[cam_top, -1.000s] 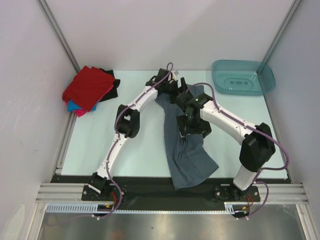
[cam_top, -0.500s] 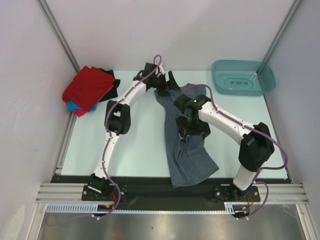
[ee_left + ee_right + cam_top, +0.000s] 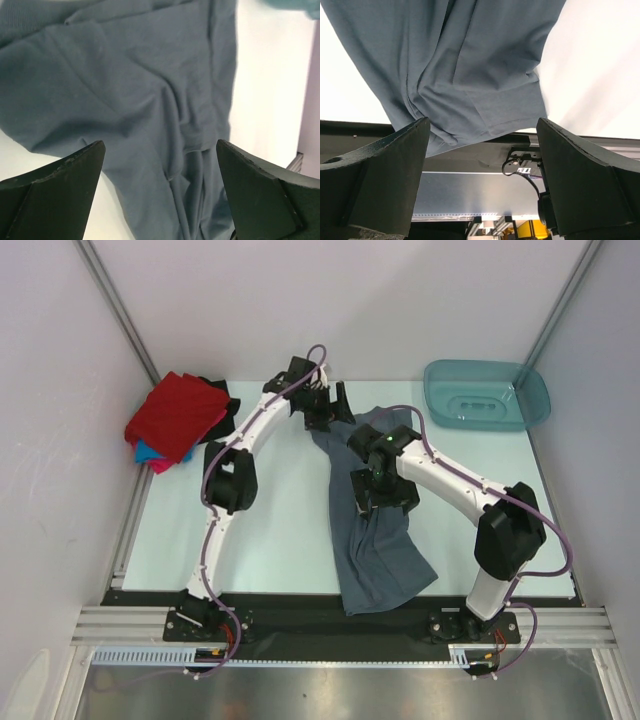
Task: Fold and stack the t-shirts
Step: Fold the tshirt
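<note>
Pincers: left pincer [image 3: 160, 150] spread wide, empty; right pincer [image 3: 483, 125] same; slate t-shirt [image 3: 385, 560] beneath both.

Grey-blue t-shirt [image 3: 385, 560]: middle covered by right arm [image 3: 440, 480].
Blue t-shirt [image 3: 148, 451], pink t-shirt [image 3: 160, 466], black t-shirt [image 3: 225, 415]: mostly under red t-shirt [image 3: 178, 412].

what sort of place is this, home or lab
Most likely a robot lab cell: plain white walls on a metal frame, two arms bolted to a pale table, a grey shirt laid out.
</note>
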`<state>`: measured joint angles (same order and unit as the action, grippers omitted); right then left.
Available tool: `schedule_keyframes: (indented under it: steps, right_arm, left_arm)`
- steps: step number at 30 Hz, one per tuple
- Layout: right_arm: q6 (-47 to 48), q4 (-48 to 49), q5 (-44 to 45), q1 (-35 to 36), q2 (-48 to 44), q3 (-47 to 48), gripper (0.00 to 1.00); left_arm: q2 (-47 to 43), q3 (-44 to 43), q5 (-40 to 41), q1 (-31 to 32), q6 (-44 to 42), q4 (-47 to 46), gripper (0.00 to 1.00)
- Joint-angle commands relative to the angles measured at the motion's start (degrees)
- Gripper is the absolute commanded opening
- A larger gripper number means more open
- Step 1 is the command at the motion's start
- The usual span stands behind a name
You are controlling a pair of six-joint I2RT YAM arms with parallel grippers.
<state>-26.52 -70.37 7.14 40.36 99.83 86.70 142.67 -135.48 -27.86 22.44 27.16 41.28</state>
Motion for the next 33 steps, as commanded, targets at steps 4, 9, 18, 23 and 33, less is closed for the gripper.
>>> schedule_keyframes:
  steps: [4,9,18,23,33]
  right_arm:
    - [-0.20,-0.12,0.95,-0.19,-2.18,0.67,0.93]
    - [-0.11,-1.43,1.12,-0.19,-2.62,0.58,0.93]
    - [-0.54,-3.98,1.21,-0.19,-3.59,0.23,0.93]
    - [-1.07,-5.22,1.13,-0.10,-3.77,0.14,0.93]
    - [-1.78,-5.48,0.07,0.60,-2.19,-0.21,0.93]
  left_arm:
    - [2.26,-1.01,3.16,0.42,-2.72,2.76,1.00]
    - [6.47,-3.47,5.00,0.42,-3.51,4.07,1.00]
    - [10.34,-8.04,11.85,-0.02,-6.85,4.95,1.00]
    - [12.19,-11.29,15.72,-2.48,-8.26,5.22,1.00]
    - [12.63,-13.85,13.80,-10.48,-8.52,2.76,1.00]
